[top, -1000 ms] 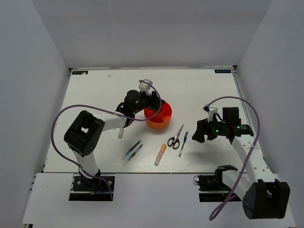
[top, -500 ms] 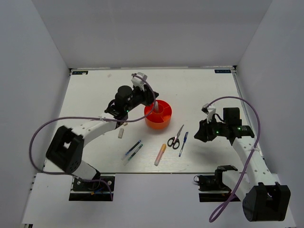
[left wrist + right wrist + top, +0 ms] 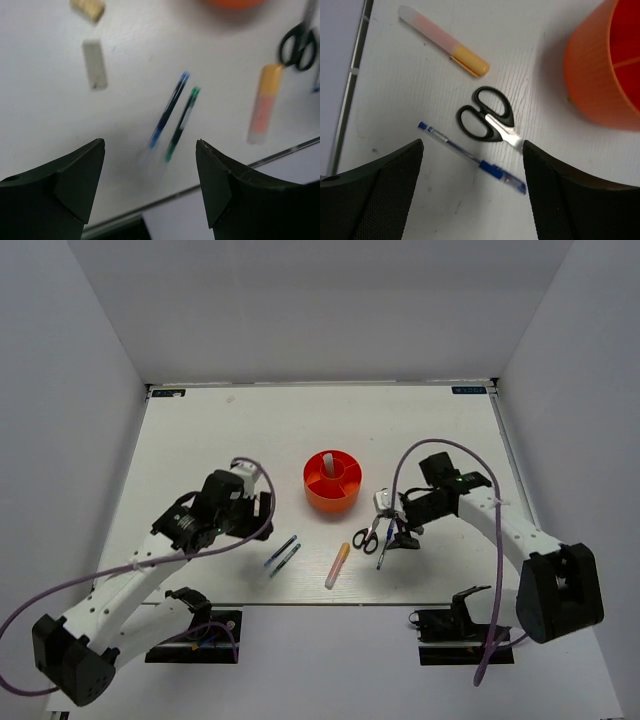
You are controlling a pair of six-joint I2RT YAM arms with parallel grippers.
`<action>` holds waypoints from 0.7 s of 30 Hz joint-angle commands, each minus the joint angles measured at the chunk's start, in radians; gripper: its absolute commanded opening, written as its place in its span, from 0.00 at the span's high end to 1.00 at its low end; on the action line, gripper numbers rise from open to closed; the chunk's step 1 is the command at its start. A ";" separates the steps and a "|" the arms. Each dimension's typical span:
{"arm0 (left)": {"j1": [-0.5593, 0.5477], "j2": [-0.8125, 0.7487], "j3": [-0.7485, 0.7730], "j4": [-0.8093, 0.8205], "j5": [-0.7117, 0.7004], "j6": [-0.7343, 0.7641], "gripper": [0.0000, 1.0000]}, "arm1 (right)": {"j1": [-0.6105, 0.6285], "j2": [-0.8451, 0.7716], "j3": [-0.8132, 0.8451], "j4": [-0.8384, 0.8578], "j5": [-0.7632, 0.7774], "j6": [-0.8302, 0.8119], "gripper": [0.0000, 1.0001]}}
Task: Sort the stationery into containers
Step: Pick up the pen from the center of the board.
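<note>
The orange-red tub (image 3: 338,495) stands mid-table with one highlighter (image 3: 327,462) upright inside it. A second highlighter (image 3: 338,565) lies in front of it, and two thin pens (image 3: 283,555) lie to its left. My left gripper (image 3: 260,512) hovers open left of the tub; in its wrist view the thin pens (image 3: 175,117), a grey eraser (image 3: 95,65) and a beige eraser (image 3: 87,7) lie below it. My right gripper (image 3: 472,147) hangs open above the black-handled scissors (image 3: 487,115) and the blue pen (image 3: 470,157), holding nothing.
The tub's wall (image 3: 600,75) is close on the right in the right wrist view. The table's near edge (image 3: 210,187) runs just in front of the thin pens. White walls enclose the table on three sides.
My left arm has pulled back from the tub toward the near left, leaving a highlighter standing inside. My right gripper has swung left over the scissors and blue pen.
</note>
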State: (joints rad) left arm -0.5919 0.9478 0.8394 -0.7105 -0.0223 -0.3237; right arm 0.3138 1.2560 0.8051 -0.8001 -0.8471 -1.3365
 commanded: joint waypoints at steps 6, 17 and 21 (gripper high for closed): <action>0.081 -0.270 -0.135 -0.204 -0.047 -0.002 0.15 | 0.270 0.140 0.101 0.202 0.226 -0.129 0.22; 0.095 -0.343 -0.180 -0.201 -0.117 0.020 0.15 | 0.472 0.253 0.042 0.369 0.436 -0.093 0.32; 0.109 -0.360 -0.201 -0.188 -0.116 0.015 0.15 | 0.508 0.279 0.042 0.369 0.444 -0.085 0.35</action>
State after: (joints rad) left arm -0.4969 0.6029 0.6518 -0.9115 -0.1211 -0.3141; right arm 0.7994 1.5166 0.8551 -0.4496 -0.4263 -1.4216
